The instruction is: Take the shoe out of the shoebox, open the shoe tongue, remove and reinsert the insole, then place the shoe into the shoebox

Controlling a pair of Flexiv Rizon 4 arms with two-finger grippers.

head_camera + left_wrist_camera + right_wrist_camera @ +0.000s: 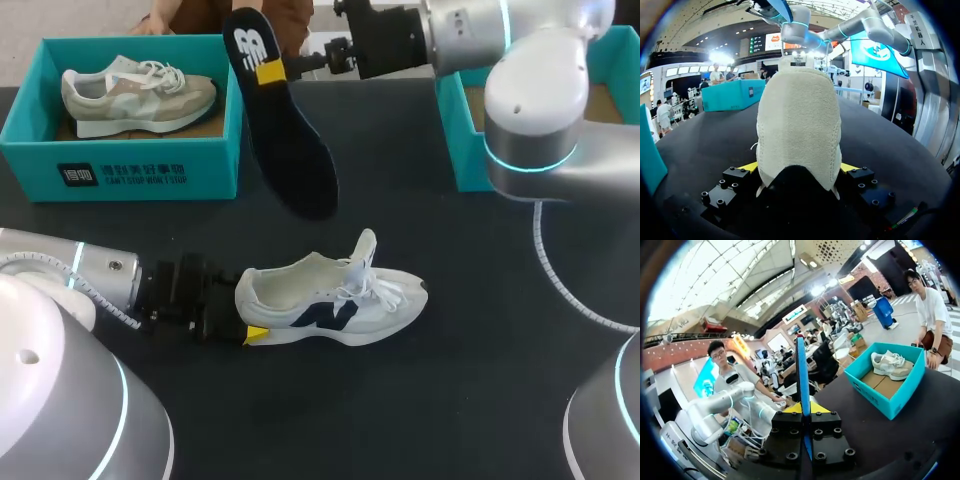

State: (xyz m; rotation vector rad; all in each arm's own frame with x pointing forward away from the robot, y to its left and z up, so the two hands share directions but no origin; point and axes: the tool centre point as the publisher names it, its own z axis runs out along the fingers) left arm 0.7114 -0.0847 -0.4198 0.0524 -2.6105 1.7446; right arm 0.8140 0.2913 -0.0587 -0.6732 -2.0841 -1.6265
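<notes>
Holding the insole (290, 140) aloft by its heel end, the right gripper (270, 72) was clamped on it above the table (480, 380), between the shoebox (130, 172) and the shoe (335, 300). The left gripper (250, 334) pinched the shoe's heel; the shoe stood upright on the table, tongue raised. Removal looked done. Reinsertion seemed next, calling for the insole's toe to be aimed into the shoe's opening. A white logo marked the insole, a dark one the shoe's side, and black print the shoebox front.
</notes>
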